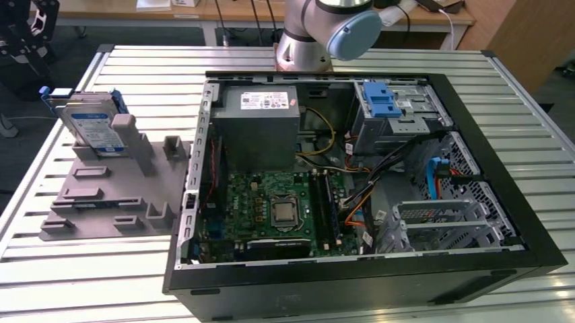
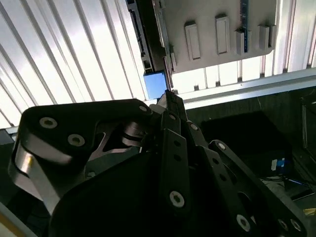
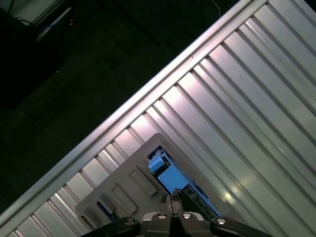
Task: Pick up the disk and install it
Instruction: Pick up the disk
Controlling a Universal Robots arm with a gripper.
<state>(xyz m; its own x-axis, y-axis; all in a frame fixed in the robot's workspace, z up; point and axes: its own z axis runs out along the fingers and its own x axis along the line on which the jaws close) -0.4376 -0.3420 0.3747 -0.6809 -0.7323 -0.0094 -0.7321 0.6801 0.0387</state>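
— What are you standing on, and what is around you?

— A table [image 1: 117, 282] of ribbed metal slats. Dark floor [image 3: 59, 74] lies past its edge, and wooden desks [image 1: 242, 10] stand behind my arm [image 1: 324, 33].

— Where is the disk?

— The disk [image 1: 94, 128] stands on edge in a grey holder [image 1: 99, 202], at the exterior view's left, just beside the computer case [image 1: 503, 202]. It is a flat silver body with a blue-and-white label and blue rails along its edges. In the first wrist view I look down on its blue top [image 3: 173, 178].

— And your gripper?

— My gripper [image 3: 171, 200] hangs over the disk, fingertips pressed together with nothing between them. In the second wrist view its tips [image 2: 168, 96] line up with the disk's blue corner [image 2: 154, 84]. I cannot tell whether they touch it.

— What is in the case?

— It lies open on its side. A large grey box [image 1: 260, 128] with a white sticker sits toward the back, a metal cage [image 1: 388, 104] with a blue latch beside it, and a green circuit board [image 1: 269, 202] below, with cables running between them.
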